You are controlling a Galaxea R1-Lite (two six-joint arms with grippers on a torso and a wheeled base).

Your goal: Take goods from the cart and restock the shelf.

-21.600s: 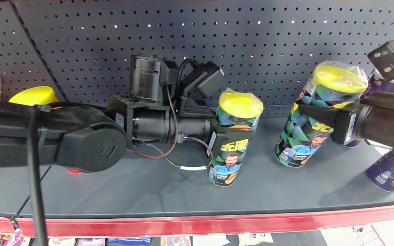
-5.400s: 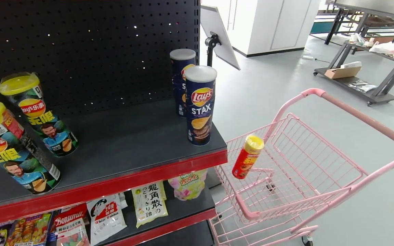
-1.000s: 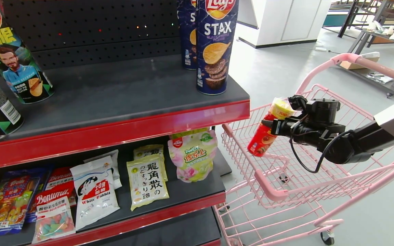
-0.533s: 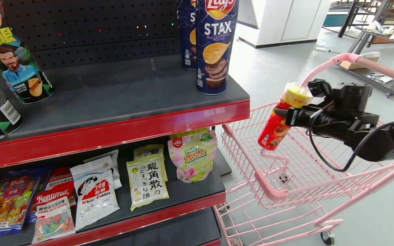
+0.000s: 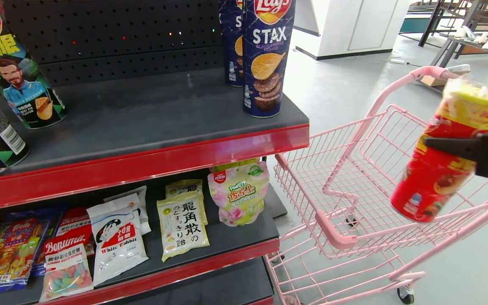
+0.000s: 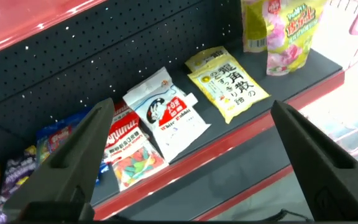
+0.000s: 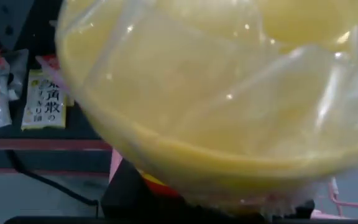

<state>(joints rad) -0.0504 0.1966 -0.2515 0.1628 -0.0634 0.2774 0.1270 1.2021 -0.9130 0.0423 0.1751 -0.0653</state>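
**A:** Where is the can?

**B:** Nearest the head camera, at 3 o'clock. The red can [image 5: 426, 186] is tilted, its yellow lid [image 5: 477, 99] under clear wrap pointing toward 1 o'clock. The right tool [image 5: 439, 142] pinches it around the middle, and one black finger [image 5: 456, 146] crosses its front. That arm's wrist camera looks straight onto the wrapped lid.

**A:** And the cart?

**B:** Behind the can, from 3 to 5 o'clock, is the pink wire cart [image 5: 333, 228]. It stands just beside the shelf's right end, with its handle [image 5: 432, 74] up at 2 o'clock. The can is held up in front of the basket. I cannot tell whether its base touches the rail.

**A:** The left tool?

**B:** The left tool [image 6: 188, 111] is spread wide and faces the lower shelf [image 6: 247, 149]. A white bag [image 6: 166, 115], a yellow bag [image 6: 229, 81] and a pink pouch [image 6: 288, 25] show beyond its fingers.

**A:** Where is that in the head view?

**B:** At 7 o'clock. The bags lie in a row, with the pouch propped at the right end and more coloured packets toward 8 o'clock.

**A:** Farther back?

**B:** The upper shelf [image 5: 142, 165] has a red front edge and runs from 9 toward 1 o'clock. Two green cans [image 5: 19, 80] stand upright at 10 o'clock. Two blue cans [image 5: 267, 63] stand at 12 o'clock near the right end, one behind the other. A dark pegboard [image 5: 121, 25] backs them. Beyond that, at 1 o'clock, are grey floor [image 5: 337, 89] and a white cabinet [image 5: 354, 25].
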